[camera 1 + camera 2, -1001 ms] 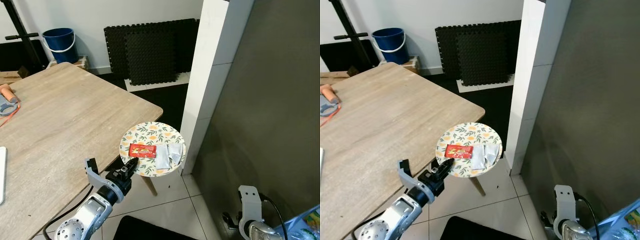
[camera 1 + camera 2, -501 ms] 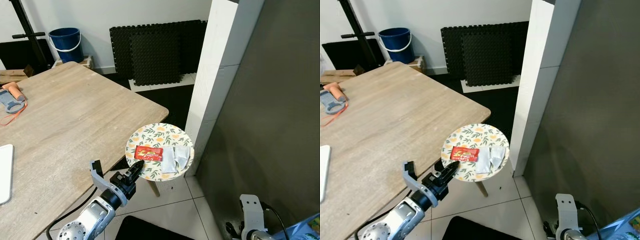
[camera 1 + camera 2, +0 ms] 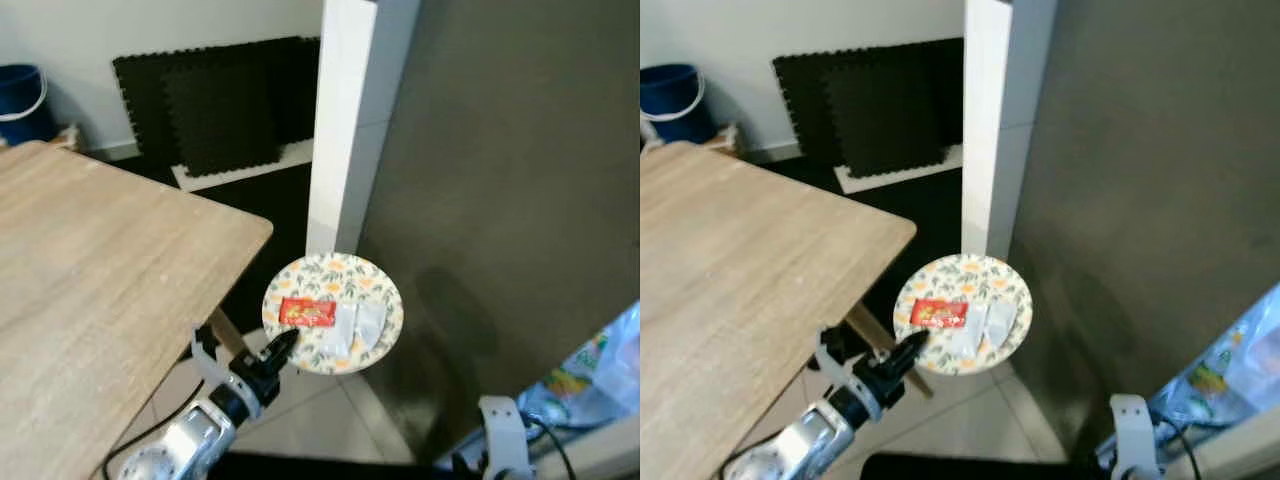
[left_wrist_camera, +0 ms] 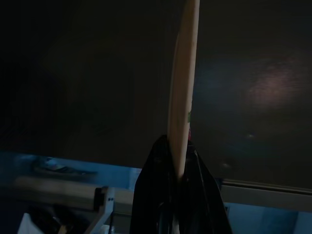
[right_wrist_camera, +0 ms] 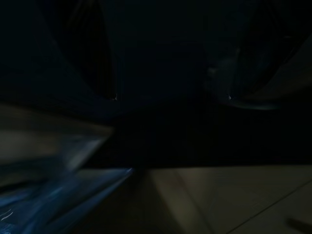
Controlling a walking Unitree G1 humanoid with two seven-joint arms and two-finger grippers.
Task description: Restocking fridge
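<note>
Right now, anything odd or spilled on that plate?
Nothing spilled. The left gripper pinches the floral plate by its near rim alone, in mid-air beyond the table corner. The red packet and two clear packets lie loose on it.

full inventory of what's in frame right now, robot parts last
plate: 1, white with floral print, held out level by its edge in front of the grey fridge door
red packet: 1, red, on the plate
clear packets: 2, translucent, on the plate beside the red one
table: 1, light wood, robot's left
bucket: 1, blue, far left by the wall
foam mats: stack, black, against the wall
fridge door: 1, dark grey, right
left gripper: shut on the plate's edge
right gripper: empty
</note>
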